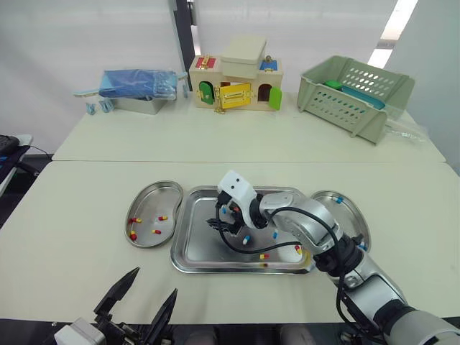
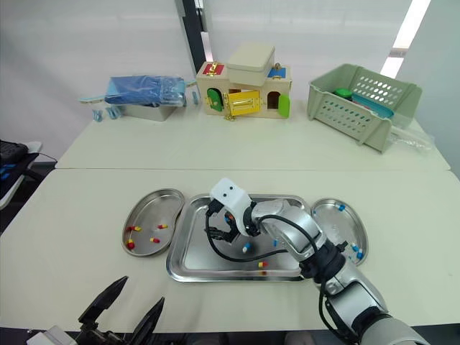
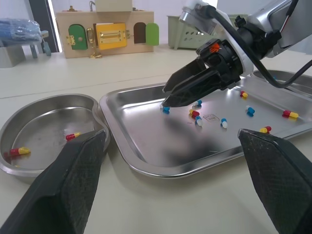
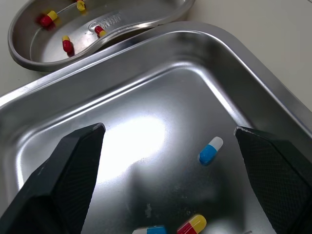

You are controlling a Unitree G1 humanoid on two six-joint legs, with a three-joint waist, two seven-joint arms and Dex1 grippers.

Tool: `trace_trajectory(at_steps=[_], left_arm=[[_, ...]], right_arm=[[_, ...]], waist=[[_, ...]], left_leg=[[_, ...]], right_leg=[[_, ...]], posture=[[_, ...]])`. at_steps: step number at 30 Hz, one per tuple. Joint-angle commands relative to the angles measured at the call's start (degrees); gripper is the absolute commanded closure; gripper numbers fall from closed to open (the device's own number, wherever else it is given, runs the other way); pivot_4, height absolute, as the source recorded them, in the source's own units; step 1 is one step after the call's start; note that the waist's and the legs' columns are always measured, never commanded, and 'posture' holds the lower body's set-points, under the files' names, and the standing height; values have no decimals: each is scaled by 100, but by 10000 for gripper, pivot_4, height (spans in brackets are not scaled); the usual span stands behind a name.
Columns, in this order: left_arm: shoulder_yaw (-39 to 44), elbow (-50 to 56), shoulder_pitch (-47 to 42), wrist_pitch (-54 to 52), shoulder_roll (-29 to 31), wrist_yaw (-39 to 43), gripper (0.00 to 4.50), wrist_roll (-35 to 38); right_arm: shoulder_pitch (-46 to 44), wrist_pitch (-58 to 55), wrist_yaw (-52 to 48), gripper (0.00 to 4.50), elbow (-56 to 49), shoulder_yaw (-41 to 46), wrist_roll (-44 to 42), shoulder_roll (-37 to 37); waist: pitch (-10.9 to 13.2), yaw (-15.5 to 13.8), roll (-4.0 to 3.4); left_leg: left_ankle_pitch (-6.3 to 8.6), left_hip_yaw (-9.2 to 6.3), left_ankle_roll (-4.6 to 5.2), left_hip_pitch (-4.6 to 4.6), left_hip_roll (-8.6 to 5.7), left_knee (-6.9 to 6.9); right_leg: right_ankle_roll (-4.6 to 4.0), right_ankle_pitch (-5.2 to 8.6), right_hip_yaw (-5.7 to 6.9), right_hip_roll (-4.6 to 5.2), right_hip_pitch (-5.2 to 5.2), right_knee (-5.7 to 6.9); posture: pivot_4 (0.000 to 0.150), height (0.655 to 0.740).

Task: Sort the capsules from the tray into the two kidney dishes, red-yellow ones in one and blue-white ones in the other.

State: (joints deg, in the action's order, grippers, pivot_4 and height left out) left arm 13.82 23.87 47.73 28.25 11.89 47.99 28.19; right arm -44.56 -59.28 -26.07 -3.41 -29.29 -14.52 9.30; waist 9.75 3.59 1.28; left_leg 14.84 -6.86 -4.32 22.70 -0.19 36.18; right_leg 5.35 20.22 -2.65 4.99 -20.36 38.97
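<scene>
A steel tray point(image 1: 188, 248) lies at the table's front centre and holds several loose capsules, both blue-white point(image 1: 245, 238) and red-yellow point(image 1: 264, 256). To its left, a kidney dish point(image 1: 154, 198) holds several red-yellow capsules point(image 1: 134, 220). To its right, another kidney dish point(image 1: 350, 213) holds blue-white capsules point(image 1: 337, 200). My right gripper point(image 1: 219, 224) is open, tips down over the left part of the tray. A blue-white capsule point(image 4: 210, 150) lies on the tray floor between its fingers. My left gripper point(image 1: 140, 302) is open and empty, low near the table's front edge, left of the tray.
Along the back of the table stand a wooden toy house with coloured doors point(image 1: 236, 83), a green plastic basket point(image 1: 356, 93) at the right, and a metal box under a blue bag point(image 1: 136, 90) at the left. A seam point(image 1: 108, 161) crosses the table behind the dishes.
</scene>
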Motion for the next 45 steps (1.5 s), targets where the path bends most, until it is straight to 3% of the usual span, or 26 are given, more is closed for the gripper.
trace_trajectory(at_steps=[1,3,5,11,24,33,41,45], left_arm=[[32,-31,79,147,60,11,188,82],[67,-52,48,156,73,6,188,106],[79,-56,38,160,86,3,0,119],[86,-66,89,208,110,2,0,130],[81,19,105,112,141,-229,0,52],[51,117,163,75,204,-364,0,37],[-5,99,87,97,304,-334,0,4],[-63,130,34,91,463,-188,0,38]], right_arm=[[-156,112,-25,0,55,11,155,-99],[-176,257,-8,0,251,-32,296,-127],[-198,366,-41,3884,376,-54,404,-166],[-208,566,-109,22943,611,-232,723,-233],[-137,850,-265,22943,1113,-246,1094,-420],[-15,752,-425,44150,901,-347,1214,-422],[44,767,-618,44812,599,-156,1026,-415],[259,862,-976,44812,-10,362,500,-373]], waist=[[0,12,0],[0,16,0],[0,16,0],[0,27,0],[-1,33,-1],[-1,43,-1],[-2,62,-2],[-1,56,-4]], left_leg=[[0,0,0,-1,0,0],[0,-1,0,-3,0,1],[0,-2,0,-3,0,1],[-1,-5,-1,-3,0,1],[-1,-6,-2,-9,0,1],[-1,-7,-2,-10,1,1],[-1,-8,-2,-12,0,1],[-1,-10,-2,-7,0,1]], right_leg=[[0,0,0,0,1,1],[0,0,0,-1,3,2],[0,0,1,-1,3,2],[0,0,2,-1,2,2],[0,0,2,-2,6,3],[0,0,2,-2,7,3],[0,0,3,-2,9,4],[0,0,6,-2,8,3]], posture=[[1500,7400],[1500,7400],[1500,7400],[1500,7400],[1500,7400],[1500,7400],[1500,7400],[1500,7400]])
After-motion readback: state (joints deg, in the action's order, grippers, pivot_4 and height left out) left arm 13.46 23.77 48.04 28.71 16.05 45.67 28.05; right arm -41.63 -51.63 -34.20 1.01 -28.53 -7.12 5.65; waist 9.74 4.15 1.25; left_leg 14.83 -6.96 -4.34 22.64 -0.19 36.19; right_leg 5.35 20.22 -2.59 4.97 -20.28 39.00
